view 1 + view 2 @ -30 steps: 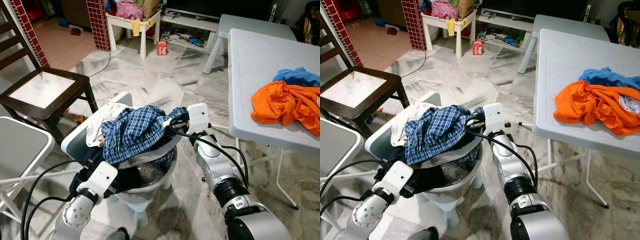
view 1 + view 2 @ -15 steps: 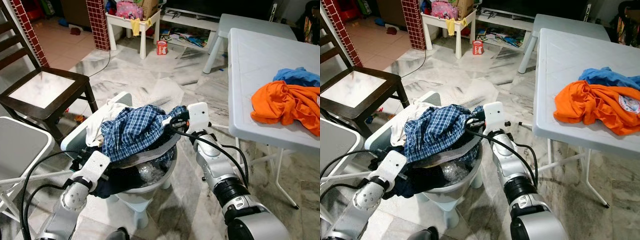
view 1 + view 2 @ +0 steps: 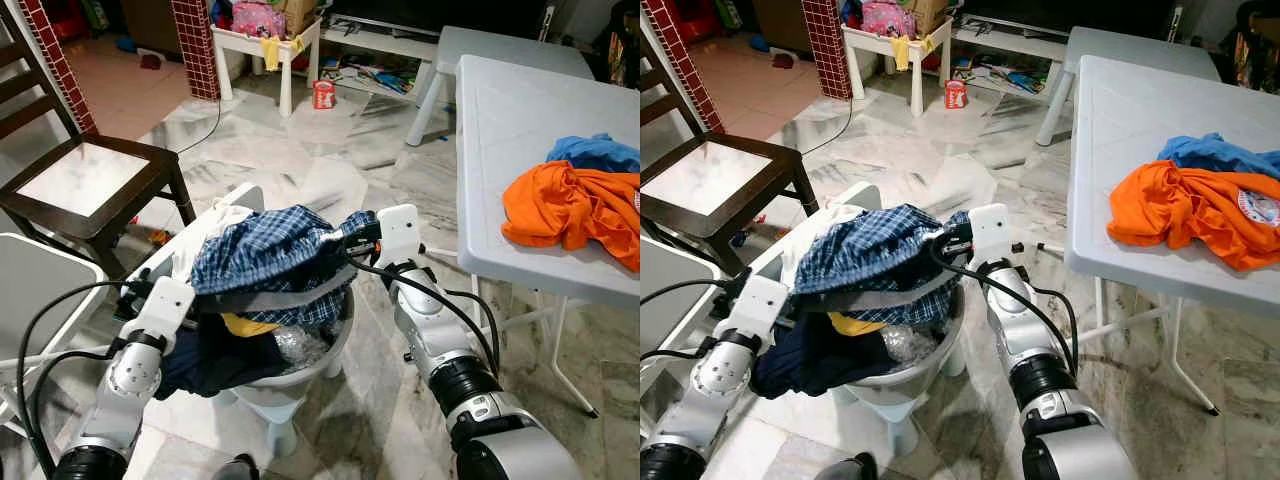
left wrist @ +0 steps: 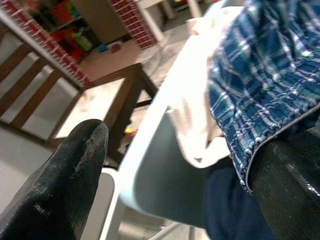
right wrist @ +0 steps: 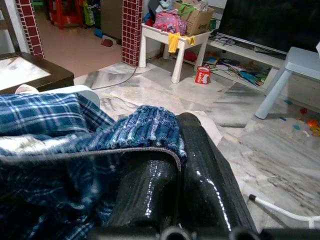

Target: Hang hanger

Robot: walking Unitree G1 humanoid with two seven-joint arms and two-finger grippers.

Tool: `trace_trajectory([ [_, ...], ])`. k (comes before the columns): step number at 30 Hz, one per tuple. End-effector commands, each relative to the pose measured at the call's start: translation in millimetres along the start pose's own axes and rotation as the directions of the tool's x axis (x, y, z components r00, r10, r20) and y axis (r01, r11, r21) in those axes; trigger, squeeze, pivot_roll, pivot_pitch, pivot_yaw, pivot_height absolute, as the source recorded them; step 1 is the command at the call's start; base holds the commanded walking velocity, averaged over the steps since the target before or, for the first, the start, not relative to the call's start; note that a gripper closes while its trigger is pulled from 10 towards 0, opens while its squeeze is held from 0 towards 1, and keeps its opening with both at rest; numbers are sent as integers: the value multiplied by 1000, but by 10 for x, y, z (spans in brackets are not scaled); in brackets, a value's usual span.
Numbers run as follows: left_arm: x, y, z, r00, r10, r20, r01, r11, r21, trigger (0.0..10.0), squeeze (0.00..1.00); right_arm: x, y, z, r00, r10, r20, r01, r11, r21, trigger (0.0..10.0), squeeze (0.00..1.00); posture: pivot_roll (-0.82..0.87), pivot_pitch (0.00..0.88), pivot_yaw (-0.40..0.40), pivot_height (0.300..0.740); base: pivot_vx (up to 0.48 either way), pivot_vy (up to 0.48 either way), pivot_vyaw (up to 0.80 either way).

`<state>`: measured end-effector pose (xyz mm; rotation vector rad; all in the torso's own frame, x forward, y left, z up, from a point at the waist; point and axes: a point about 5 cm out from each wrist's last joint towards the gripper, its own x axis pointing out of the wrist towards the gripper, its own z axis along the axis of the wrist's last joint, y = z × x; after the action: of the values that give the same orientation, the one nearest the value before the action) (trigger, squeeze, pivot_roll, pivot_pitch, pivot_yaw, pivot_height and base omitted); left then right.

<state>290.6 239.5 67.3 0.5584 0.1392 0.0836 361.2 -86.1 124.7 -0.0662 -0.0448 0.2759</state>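
A blue plaid shirt (image 3: 265, 255) is stretched over a heap of clothes in a white plastic tub (image 3: 335, 345). My right gripper (image 3: 352, 240) is at the shirt's right edge, shut on its hem; in the right wrist view the fabric (image 5: 145, 130) lies pinched over the closed fingers (image 5: 200, 175). My left gripper (image 3: 197, 300) is at the shirt's left edge with one finger under the cloth. In the left wrist view its fingers (image 4: 60, 185) stand wide apart, and the shirt's hem (image 4: 265, 80) rests on one. I see no hanger.
Under the shirt lie a navy garment (image 3: 215, 362), a yellow one (image 3: 245, 325) and a white cloth (image 3: 225, 215). A white table (image 3: 500, 130) on the right holds orange (image 3: 570, 205) and blue (image 3: 595, 152) clothes. A dark wooden chair (image 3: 90, 180) stands on the left.
My left arm has swung up and to the left, raising the shirt's left edge. The shirt now lies flatter and higher, and the yellow garment shows beneath it. The right gripper has kept its hold.
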Motion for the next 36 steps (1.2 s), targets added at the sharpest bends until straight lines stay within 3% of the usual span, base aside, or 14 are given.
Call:
trace_trajectory([
  [1, -5, 7, -36, 1000, 10, -5, -10, 1000, -6, 10000, 0, -8, -29, 12, 1000, -7, 2, 7, 1000, -7, 0, 0, 37, 122, -61, 740, 0, 0, 0],
  [4, -12, -59, -22, 1000, -25, 11, 25, 1000, -12, 10000, 0, -5, -21, 17, 1000, -4, 3, 4, 1000, -7, 0, 0, 37, 123, -62, 740, 0, 0, 0],
  [9, -36, -306, -2, 992, -124, 22, 123, 991, 48, 10000, 0, -5, -20, 19, 1000, 0, 3, 0, 1000, -9, 0, 0, 32, 126, -69, 740, 0, 0, 0],
  [20, -9, -615, 163, 976, -203, 84, 196, 977, 81, 10000, 0, -9, -26, 23, 1000, 0, 3, 0, 1000, -14, 0, 0, 20, 129, -67, 740, 0, 0, 0],
  [23, -5, -618, 164, 976, -203, 83, 196, 977, 81, 10000, 0, -10, -26, 23, 1000, 0, 3, 0, 1000, -14, 0, 0, 20, 129, -67, 740, 0, 0, 0],
  [31, 152, -311, 70, 998, -66, 22, 63, 992, 108, 10000, 0, -30, -51, 21, 1000, -6, 4, 6, 1000, -17, 0, 0, -3, 136, -66, 740, 0, 0, 0],
  [32, 178, -262, 66, 999, -49, 15, 47, 993, 105, 0, 0, -35, -60, 17, 1000, -7, 3, 8, 1000, -19, 0, 0, -5, 136, -65, 740, 0, 0, 0],
  [36, 238, -148, 68, 1000, -10, 2, 10, 997, 83, 0, 0, -38, -74, 15, 1000, -11, 2, 11, 1000, -22, 0, 0, -7, 132, -61, 740, 0, 0, 0],
])
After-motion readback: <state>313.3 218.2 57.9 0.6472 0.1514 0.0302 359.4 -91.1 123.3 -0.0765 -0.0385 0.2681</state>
